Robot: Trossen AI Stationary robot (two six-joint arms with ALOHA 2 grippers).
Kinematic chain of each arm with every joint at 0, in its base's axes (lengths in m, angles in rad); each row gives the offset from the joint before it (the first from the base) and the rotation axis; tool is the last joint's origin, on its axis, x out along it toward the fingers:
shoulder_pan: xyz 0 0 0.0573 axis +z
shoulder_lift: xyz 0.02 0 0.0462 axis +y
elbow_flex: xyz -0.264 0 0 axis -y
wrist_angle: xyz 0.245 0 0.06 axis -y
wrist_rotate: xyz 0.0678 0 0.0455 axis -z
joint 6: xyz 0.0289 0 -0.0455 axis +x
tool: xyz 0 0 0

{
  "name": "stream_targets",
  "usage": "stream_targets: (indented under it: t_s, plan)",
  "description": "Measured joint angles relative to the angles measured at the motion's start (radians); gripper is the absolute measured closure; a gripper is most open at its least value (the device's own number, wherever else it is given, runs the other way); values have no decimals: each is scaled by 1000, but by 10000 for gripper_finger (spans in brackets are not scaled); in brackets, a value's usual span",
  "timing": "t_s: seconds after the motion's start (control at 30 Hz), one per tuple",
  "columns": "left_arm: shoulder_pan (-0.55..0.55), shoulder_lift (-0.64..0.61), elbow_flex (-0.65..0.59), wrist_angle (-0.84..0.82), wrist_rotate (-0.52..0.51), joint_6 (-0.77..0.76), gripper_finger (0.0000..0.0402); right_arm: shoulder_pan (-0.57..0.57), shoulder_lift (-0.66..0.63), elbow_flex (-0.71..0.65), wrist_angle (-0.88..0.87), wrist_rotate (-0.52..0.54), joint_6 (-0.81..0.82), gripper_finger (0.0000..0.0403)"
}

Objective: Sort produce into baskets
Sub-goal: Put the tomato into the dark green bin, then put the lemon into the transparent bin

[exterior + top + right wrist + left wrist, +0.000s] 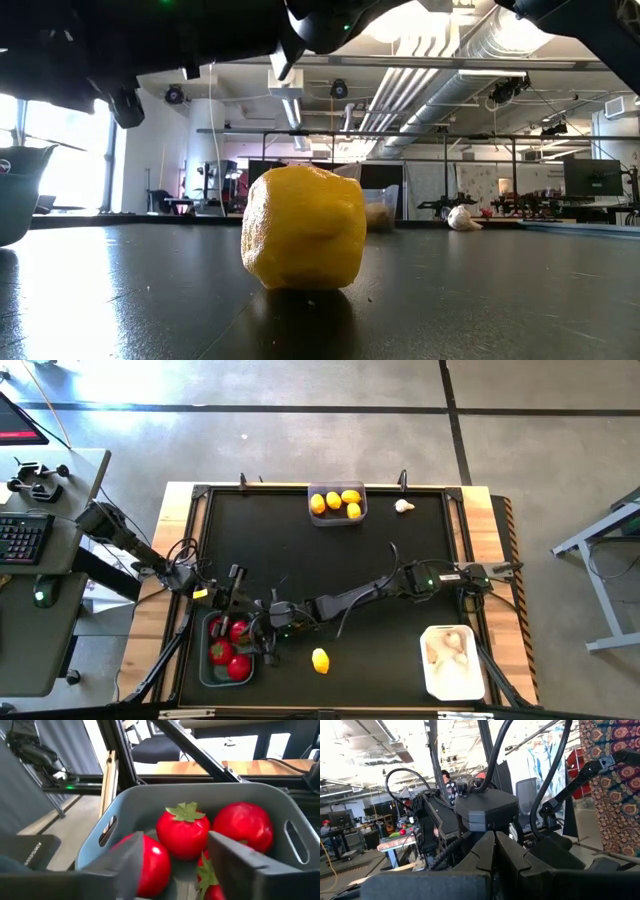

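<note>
Grey concrete floor point(300, 445), exposed ceiling ducts point(450, 60)

A yellow lemon point(303, 228) is seen resting on the dark surface point(480, 300), with a whitish garlic bulb point(459, 218) lying well behind it, under dark arms overhead.

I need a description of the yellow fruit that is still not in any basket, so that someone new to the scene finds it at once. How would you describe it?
Start at the black table and go to its near edge, between the grey basket of red fruits and the white basket. There a single lemon lies on the bare mat. The other lemons sit together in the far basket; this one lies alone outside any basket.
</note>
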Motion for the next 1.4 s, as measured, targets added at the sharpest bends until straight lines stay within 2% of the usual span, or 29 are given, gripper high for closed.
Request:
stream_targets:
  t_s: [0.1, 0.17, 0.23, 0.27, 0.4, 0.5, 0.77, 0.9, 1.07, 1.13, 1.23, 1.4]
  plan:
    - [0, 0, 0, 0, 0, -2, 401, 2, 0, 0, -16, 0, -27, 260]
    - [0, 0, 0, 0, -12, -27, 401, 0, -16, -1, -86, 4, -60, 328]
    - [0, 0, 0, 0, -85, -71, 401, -4, -46, -1, -211, 53, -116, 381]
    - [0, 0, 0, -1, -130, -89, 401, -6, -66, -1, -281, 98, -148, 390]
    - [9, 1, 0, -16, -173, -96, 401, -11, -119, -32, -432, 257, -211, 387]
    - [27, 1, 0, -14, -175, -99, 401, -17, -126, -105, -394, 262, -214, 400]
    - [69, 1, 0, -21, -133, -138, 401, -41, -159, -349, -108, 243, -108, 402]
    - [80, 1, 0, -23, -124, -140, 401, -42, -262, -480, -46, 258, -59, 403]
    - [89, 1, 1, -39, -124, -141, 401, -32, -436, -658, -109, 328, 30, 403]
    - [92, 1, 1, -59, -124, -142, 401, -10, -509, -722, -147, 327, 81, 403]
    - [92, 1, 1, -105, -124, -142, 401, 23, -603, -790, -204, 264, 221, 403]
    - [92, 1, 1, -158, -125, -168, 401, 99, -649, -835, -231, 228, 509, 403]
